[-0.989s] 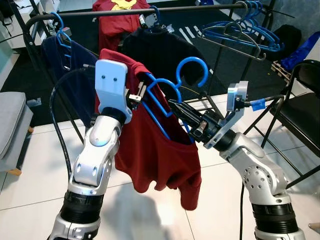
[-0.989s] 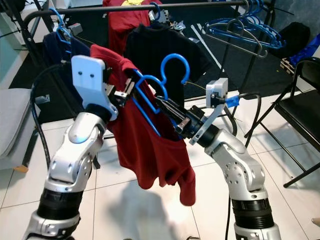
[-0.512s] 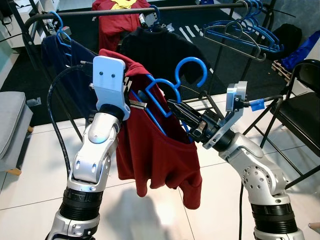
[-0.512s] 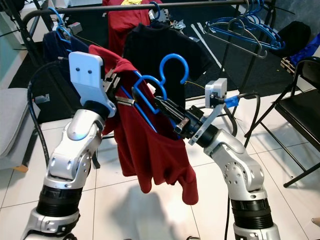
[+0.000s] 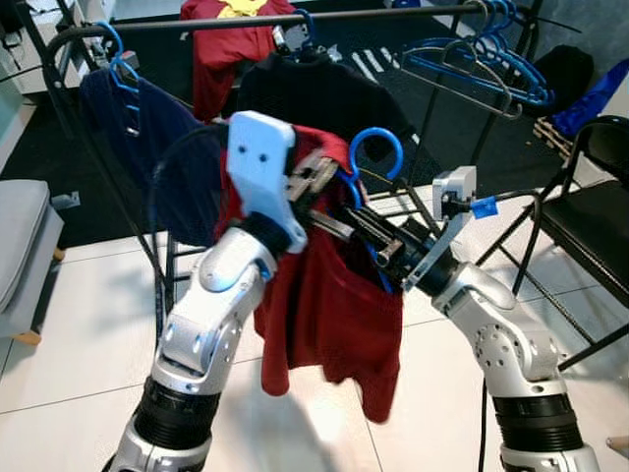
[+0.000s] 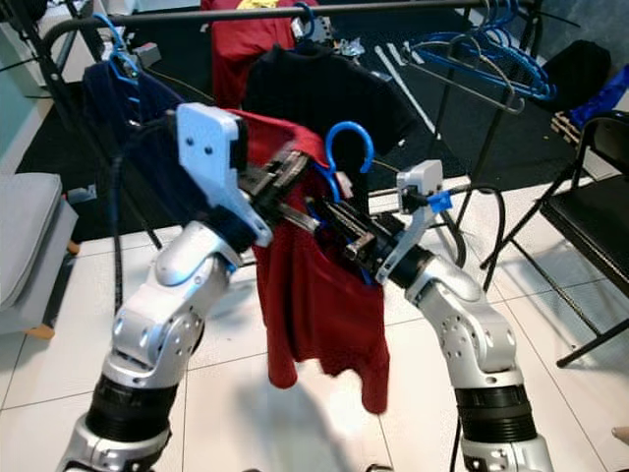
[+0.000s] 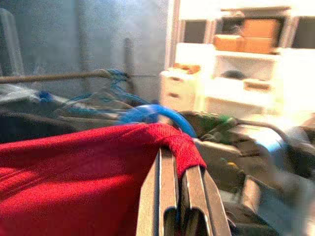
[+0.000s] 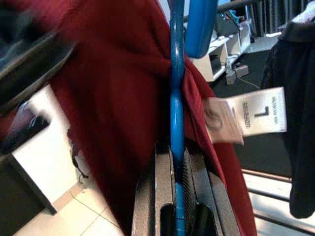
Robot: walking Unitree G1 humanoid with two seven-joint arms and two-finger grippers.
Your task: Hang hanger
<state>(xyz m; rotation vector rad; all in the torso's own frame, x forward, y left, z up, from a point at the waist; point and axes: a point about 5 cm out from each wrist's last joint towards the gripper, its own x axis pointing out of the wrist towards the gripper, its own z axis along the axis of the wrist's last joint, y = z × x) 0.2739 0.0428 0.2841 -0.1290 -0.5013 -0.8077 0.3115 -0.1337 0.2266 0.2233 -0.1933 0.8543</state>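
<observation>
A blue hanger (image 5: 376, 149) sits inside a red shirt (image 5: 334, 315), with its hook sticking up above the collar. My right gripper (image 8: 177, 160) is shut on the hanger's blue bar, beside a white size label (image 8: 246, 118). My left gripper (image 7: 178, 169) is shut on the shirt's collar fabric, close to the hook, and the left wrist plate (image 5: 260, 162) stands in front of it. The shirt hangs down between both arms. The black clothes rail (image 5: 324, 17) runs across the back, above and beyond the hanger.
On the rail hang a navy shirt (image 5: 128, 118), a black shirt (image 5: 314, 93) and several bare blue hangers (image 5: 482, 59). A black folding chair (image 5: 590, 216) stands at the right, a grey seat (image 5: 20, 246) at the left.
My left gripper has swung right with the collar, up to the hanger's hook. The shirt is bunched closer around the hanger. The right gripper has moved down slightly.
</observation>
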